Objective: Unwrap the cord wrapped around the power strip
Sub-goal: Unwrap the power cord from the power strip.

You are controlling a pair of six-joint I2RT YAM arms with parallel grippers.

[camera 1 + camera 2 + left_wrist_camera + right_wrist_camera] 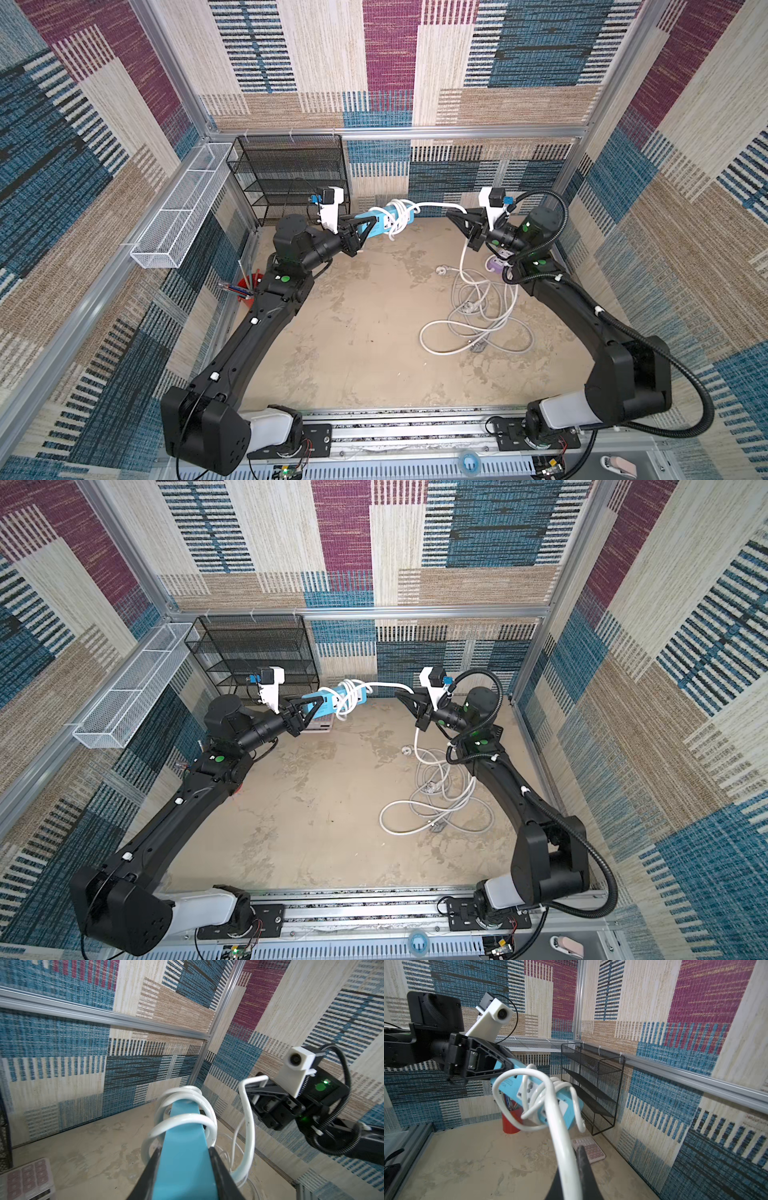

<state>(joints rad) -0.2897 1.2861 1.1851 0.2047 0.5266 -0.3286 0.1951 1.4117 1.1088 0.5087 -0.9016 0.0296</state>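
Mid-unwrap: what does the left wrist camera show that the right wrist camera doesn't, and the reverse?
Left wrist only: the whole right gripper, shut on the cord, its slack hanging down. Right wrist only: the whole left gripper clamping the power strip, the strip's socket face, a red cup of pens. Both: the blue strip with the cord coiled around it, and the calculator on the table.

We see a black mesh rack [291, 174] hung on the back wall rail and a white wire basket [183, 212] on the left wall. A red cup [510, 1125] holding pens [511, 1105] stands on the sandy tabletop [353, 332]. A pink calculator [589, 1150] lies flat below the rack.
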